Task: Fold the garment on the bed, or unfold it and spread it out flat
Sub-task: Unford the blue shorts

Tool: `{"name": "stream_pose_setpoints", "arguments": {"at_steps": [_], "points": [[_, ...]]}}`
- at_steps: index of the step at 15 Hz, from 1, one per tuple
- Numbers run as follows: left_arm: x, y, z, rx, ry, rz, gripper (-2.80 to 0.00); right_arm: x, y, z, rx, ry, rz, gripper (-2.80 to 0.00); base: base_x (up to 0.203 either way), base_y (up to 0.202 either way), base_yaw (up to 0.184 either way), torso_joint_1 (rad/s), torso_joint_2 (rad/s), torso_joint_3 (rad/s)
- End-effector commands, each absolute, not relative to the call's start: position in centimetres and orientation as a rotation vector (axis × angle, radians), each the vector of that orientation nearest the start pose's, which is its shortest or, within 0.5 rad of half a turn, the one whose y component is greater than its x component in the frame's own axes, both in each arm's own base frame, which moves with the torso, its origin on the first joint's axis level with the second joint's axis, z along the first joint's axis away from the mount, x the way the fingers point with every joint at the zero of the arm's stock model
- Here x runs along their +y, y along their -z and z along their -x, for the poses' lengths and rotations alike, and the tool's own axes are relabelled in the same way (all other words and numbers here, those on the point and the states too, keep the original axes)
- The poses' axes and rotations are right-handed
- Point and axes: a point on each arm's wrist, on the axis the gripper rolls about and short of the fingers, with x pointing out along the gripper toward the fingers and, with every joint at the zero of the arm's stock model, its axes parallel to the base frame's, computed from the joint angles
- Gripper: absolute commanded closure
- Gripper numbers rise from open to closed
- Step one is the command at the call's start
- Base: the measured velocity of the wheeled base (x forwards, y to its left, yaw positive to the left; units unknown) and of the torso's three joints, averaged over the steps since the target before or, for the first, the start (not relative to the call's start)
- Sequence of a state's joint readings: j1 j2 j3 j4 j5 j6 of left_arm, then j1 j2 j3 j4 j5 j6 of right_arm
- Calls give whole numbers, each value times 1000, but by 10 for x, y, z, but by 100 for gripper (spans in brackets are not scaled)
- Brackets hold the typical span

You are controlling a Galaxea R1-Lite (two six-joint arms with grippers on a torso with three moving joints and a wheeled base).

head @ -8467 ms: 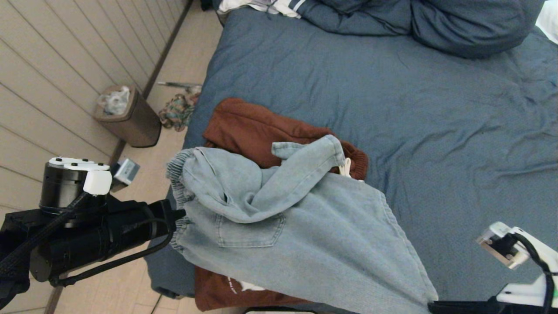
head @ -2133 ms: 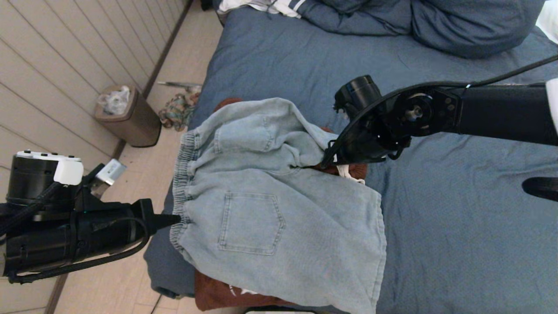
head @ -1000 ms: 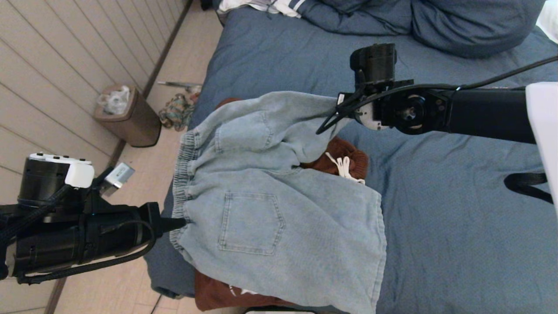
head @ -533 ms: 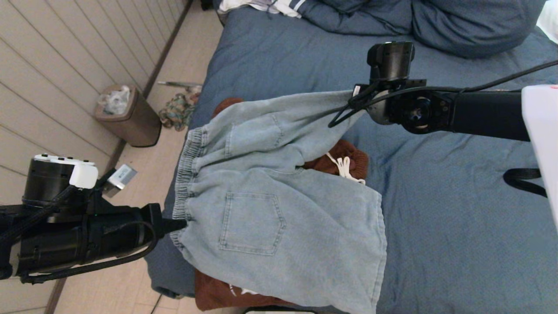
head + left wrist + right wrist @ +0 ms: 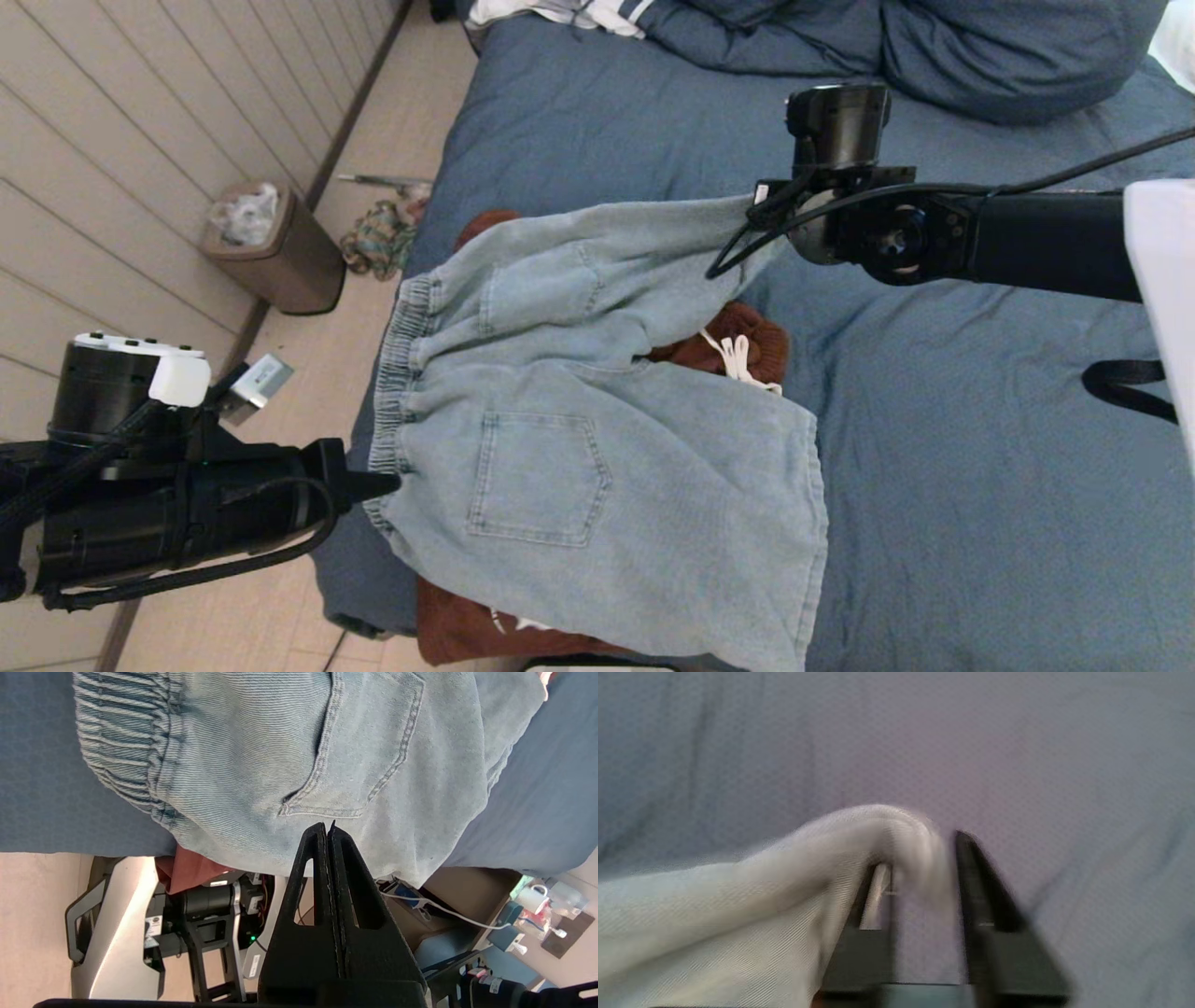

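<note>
Light-blue denim shorts (image 5: 579, 439) lie back-pocket up on the slate-blue bed (image 5: 980, 420), on top of a rust-brown garment (image 5: 747, 341). The lower leg lies flat. The upper leg is stretched out toward the right arm's wrist (image 5: 840, 224). My right gripper (image 5: 924, 854) hovers over the sheet with its jaws apart, and the leg's hem (image 5: 878, 830) is draped over one finger. My left gripper (image 5: 387, 483) is shut, its tip (image 5: 327, 828) against the shorts (image 5: 261, 742) near the elastic waistband at the bed's left edge. No cloth shows between its fingers.
Bunched blue bedding (image 5: 934, 47) lies at the head of the bed. On the floor to the left stand a brown waste bin (image 5: 275, 252) and a heap of patterned cloth (image 5: 378, 238). The bed's left edge drops off right beside the waistband.
The right arm has drawn the upper leg out to the right and farther up the bed. Its jaws have just parted, leaving the hem hanging on one finger. The left gripper has stayed put.
</note>
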State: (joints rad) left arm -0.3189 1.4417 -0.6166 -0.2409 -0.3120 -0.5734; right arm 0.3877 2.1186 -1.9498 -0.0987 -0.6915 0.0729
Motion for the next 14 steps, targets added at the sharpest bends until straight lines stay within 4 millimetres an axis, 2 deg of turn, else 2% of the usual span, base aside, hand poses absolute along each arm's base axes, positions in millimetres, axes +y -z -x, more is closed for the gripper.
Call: {"name": "stream_pose_setpoints", "arguments": {"at_steps": [1,4,6,10,11,12,14], "points": [[-75,-165,-206,750,428,540,0,154,-290,-414,60,302,-22,-280,0,0,0,0,0,0],[-75,-166,-205,745,429,540,0,150,-295,-411,51,308,-28,-280,0,0,0,0,0,0],[-75,-168,-203,735,433,541,0,148,-313,-397,25,298,-45,-280,0,0,0,0,0,0],[-80,-168,-198,749,457,540,0,170,-287,-376,247,257,-47,-280,0,0,0,0,0,0],[-84,-165,-198,765,469,536,0,174,-279,-372,320,259,-49,-80,0,0,0,0,0,0],[-88,-163,-197,781,481,530,0,177,-268,-370,399,262,-49,0,0,0,0,0,0,0],[-90,-159,-195,802,489,523,0,178,-256,-370,499,206,-47,0,0,0,0,0,0,0]]}}
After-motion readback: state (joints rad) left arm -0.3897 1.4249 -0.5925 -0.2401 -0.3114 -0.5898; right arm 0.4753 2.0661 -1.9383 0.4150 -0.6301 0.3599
